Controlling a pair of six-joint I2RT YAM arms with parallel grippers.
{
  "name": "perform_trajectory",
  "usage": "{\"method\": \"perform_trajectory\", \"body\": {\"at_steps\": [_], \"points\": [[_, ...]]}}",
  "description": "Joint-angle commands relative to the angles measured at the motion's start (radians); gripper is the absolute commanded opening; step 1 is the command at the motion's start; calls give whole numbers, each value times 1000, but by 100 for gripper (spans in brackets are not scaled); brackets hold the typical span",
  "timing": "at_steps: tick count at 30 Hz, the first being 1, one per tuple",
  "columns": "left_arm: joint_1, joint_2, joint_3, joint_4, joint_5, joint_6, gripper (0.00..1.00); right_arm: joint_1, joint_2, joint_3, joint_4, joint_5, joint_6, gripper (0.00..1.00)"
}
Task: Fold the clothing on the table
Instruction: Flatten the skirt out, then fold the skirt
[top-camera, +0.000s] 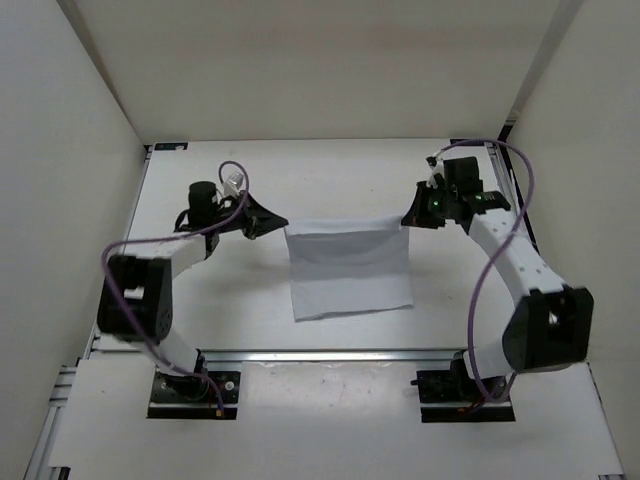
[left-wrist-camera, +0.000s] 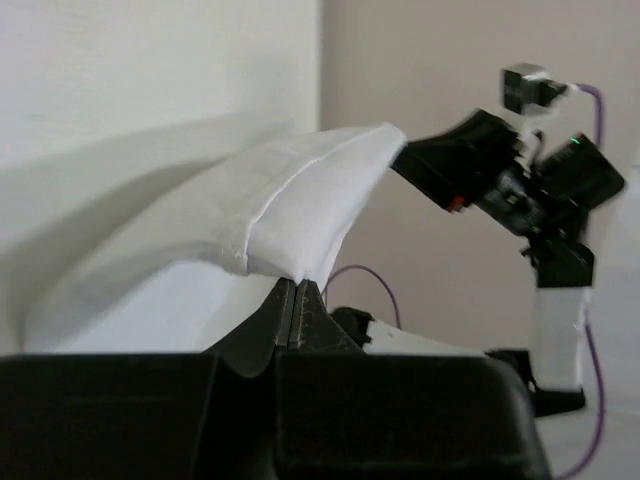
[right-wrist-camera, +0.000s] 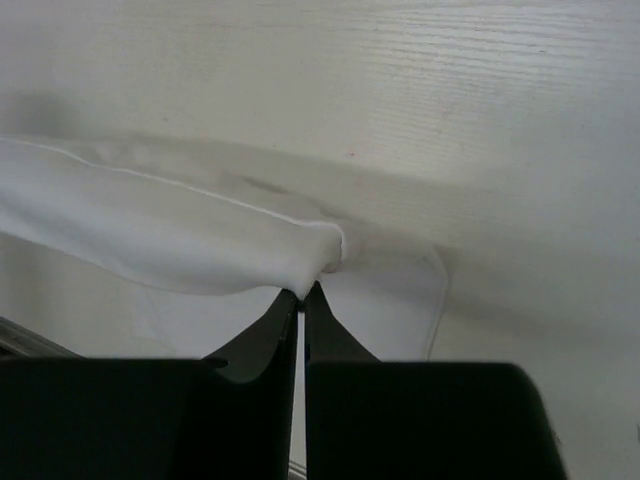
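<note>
The white clothing (top-camera: 350, 270) hangs stretched between both grippers over the middle of the table (top-camera: 300, 170), its lower edge trailing toward the near rail. My left gripper (top-camera: 275, 224) is shut on its upper left corner; in the left wrist view the fabric (left-wrist-camera: 300, 200) bunches right above the closed fingertips (left-wrist-camera: 293, 285). My right gripper (top-camera: 408, 220) is shut on the upper right corner, and the right wrist view shows the hemmed cloth (right-wrist-camera: 200, 230) pinched at the tips (right-wrist-camera: 302, 293). The right arm's gripper (left-wrist-camera: 450, 170) also shows across the cloth in the left wrist view.
White walls enclose the table on the left, back and right. An aluminium rail (top-camera: 330, 353) runs along the near edge, with both arm bases (top-camera: 190, 385) (top-camera: 465, 385) in front of it. Purple cables (top-camera: 235, 170) loop off each arm.
</note>
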Motion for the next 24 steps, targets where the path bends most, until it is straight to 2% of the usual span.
{"method": "perform_trajectory", "body": {"at_steps": [1, 5, 8, 13, 16, 18, 20, 22, 24], "points": [[-33, 184, 121, -8, -70, 54, 0, -28, 121, 43, 170, -124, -5, 0], [-35, 401, 310, 44, -78, -10, 0, -57, 273, 190, 166, -153, -26, 0], [-26, 499, 428, 44, -86, -46, 0, -89, 391, 306, 155, -178, -37, 0], [-26, 582, 525, 115, -44, -145, 0, -123, 542, 478, 119, -198, -28, 0], [-35, 596, 571, 92, -53, -130, 0, -131, 574, 523, 100, -204, -25, 0], [-32, 604, 569, 98, -41, -145, 0, -134, 588, 535, 83, -213, -34, 0], [-50, 595, 528, 185, -15, -197, 0, -137, 582, 514, 78, -224, -36, 0], [-65, 567, 453, 257, -1, -234, 0, -139, 558, 444, 77, -218, -37, 0], [-91, 506, 392, 248, -3, -210, 0, -149, 512, 384, 87, -215, -39, 0]]}}
